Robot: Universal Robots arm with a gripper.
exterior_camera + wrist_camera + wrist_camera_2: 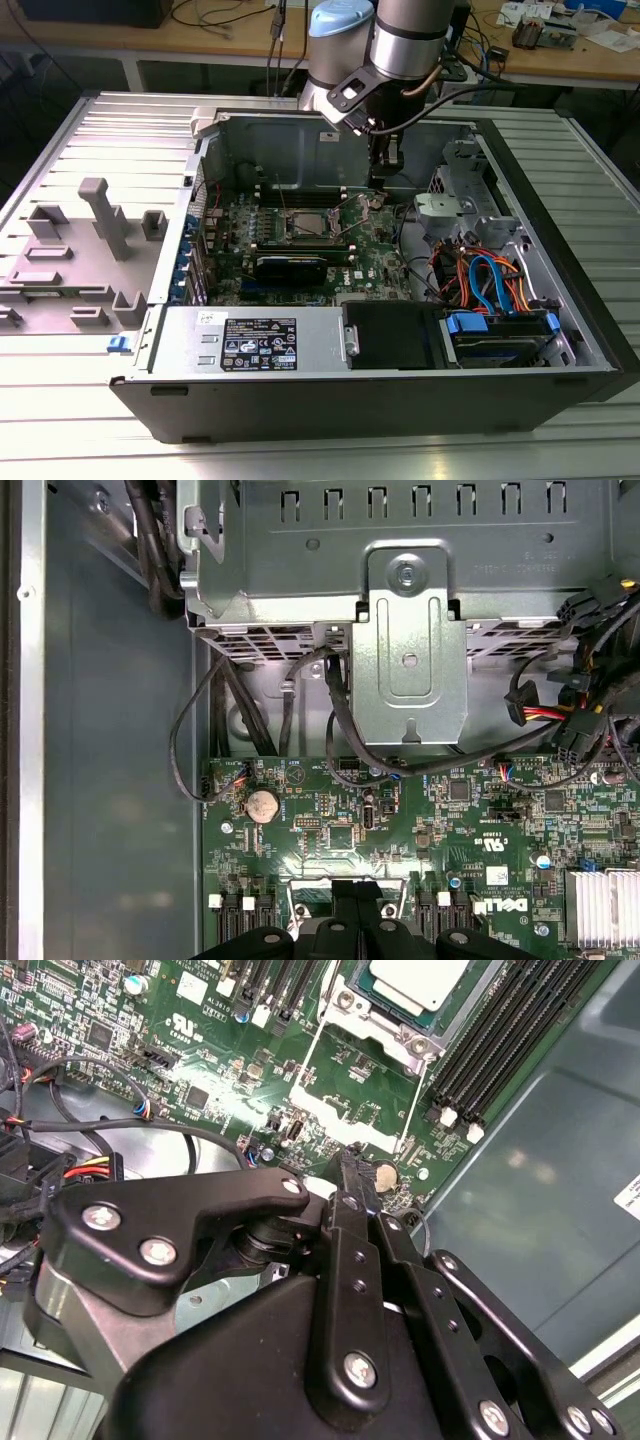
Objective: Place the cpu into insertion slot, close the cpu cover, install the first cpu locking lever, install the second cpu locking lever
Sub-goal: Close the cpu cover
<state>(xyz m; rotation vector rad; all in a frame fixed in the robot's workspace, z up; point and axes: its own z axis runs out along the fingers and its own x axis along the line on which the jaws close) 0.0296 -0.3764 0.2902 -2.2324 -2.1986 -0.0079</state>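
1. I see the arm reaching down into the open computer case (560, 250) in the exterior view, with the gripper (383, 175) low over the motherboard (375, 250), towards the exterior view's right of the socket.
2. The cpu (420, 978) sits in the insertion slot (385, 1025), silvery top up; in the exterior view I find it mid-board (305, 225).
3. The cpu cover (330, 1110) is swung open away from the slot, and green board shows through its window.
4. In the second wrist view the gripper (350, 1160) has its fingers drawn together, tips right at the cover's free edge. I cannot tell whether they pinch that edge or only touch it.
5. The first wrist view shows the gripper (357, 895) at the cover's edge (300, 885), with a coin battery (262, 802) near it on the board.
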